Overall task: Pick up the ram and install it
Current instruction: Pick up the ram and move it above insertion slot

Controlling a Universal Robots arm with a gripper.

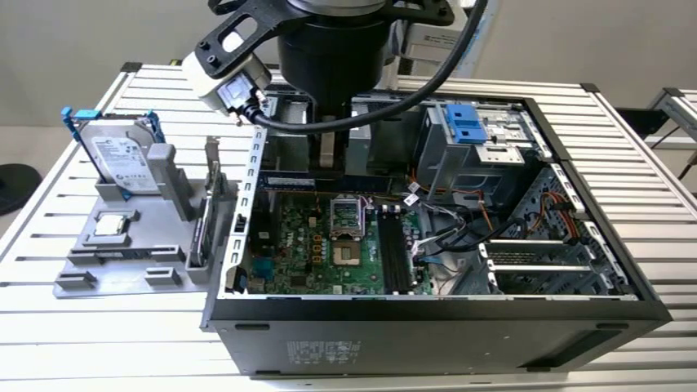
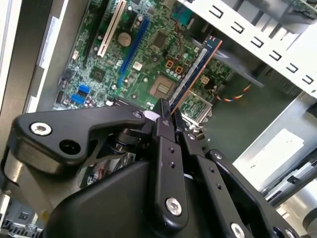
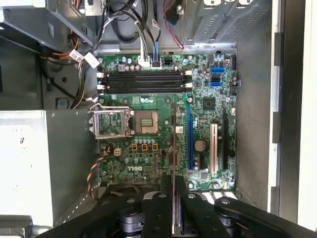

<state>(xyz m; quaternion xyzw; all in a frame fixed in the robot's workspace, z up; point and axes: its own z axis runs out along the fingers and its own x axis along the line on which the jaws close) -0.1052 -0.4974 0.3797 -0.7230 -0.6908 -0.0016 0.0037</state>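
The ram (image 2: pixel 193 72), held edgewise near its middle by the gripper (image 2: pixel 168 113), whose fingers are closed on it. It hangs inside the open computer case (image 1: pixel 436 327), clear of the motherboard (image 3: pixel 148 163) and roughly over the processor socket (image 3: pixel 148 120). In the first wrist view it appears as a thin line, seen edge-on. The four black memory slots (image 3: pixel 143 82) lie beyond the socket, just below a bundle of cables (image 3: pixel 143 29). The stick's long axis runs across the slots, not along them. Judged from this, the step in hand is carrying the ram to a slot. Doing it well calls for bringing the stick parallel to the chosen slot, keeping it upright, staying clear of the cables, and lining up its contact edge before any downward press. Outside the case, a hard drive (image 1: pixel 117 155) stands in a grey holder (image 1: pixel 109 261) on the slatted surface (image 1: pixel 109 351).
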